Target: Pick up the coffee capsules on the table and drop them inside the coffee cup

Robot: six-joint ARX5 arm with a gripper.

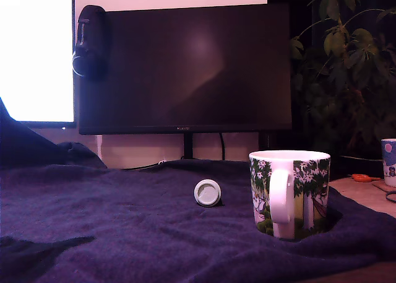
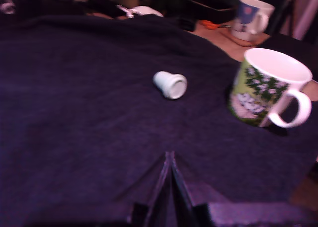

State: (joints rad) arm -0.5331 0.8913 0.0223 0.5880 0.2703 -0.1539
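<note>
One coffee capsule (image 1: 207, 192), a small pale tapered piece, lies on its side on the dark blue cloth (image 1: 124, 227). Its round rimmed end faces the exterior camera. The coffee cup (image 1: 289, 193), a white mug printed with green trees, stands upright to the capsule's right in the exterior view, handle toward the camera. In the wrist view the capsule (image 2: 170, 84) lies well ahead of my gripper (image 2: 169, 160), with the cup (image 2: 266, 88) off to one side. My dark fingertips meet with nothing between them. The arm is out of the exterior view.
A second white cup with a blue pattern (image 1: 388, 162) stands on a mat at the exterior view's right edge, beside orange-handled scissors (image 1: 365, 178). Two monitors (image 1: 185, 66) and a plant (image 1: 346, 66) stand behind the cloth. The cloth's front edge is rumpled.
</note>
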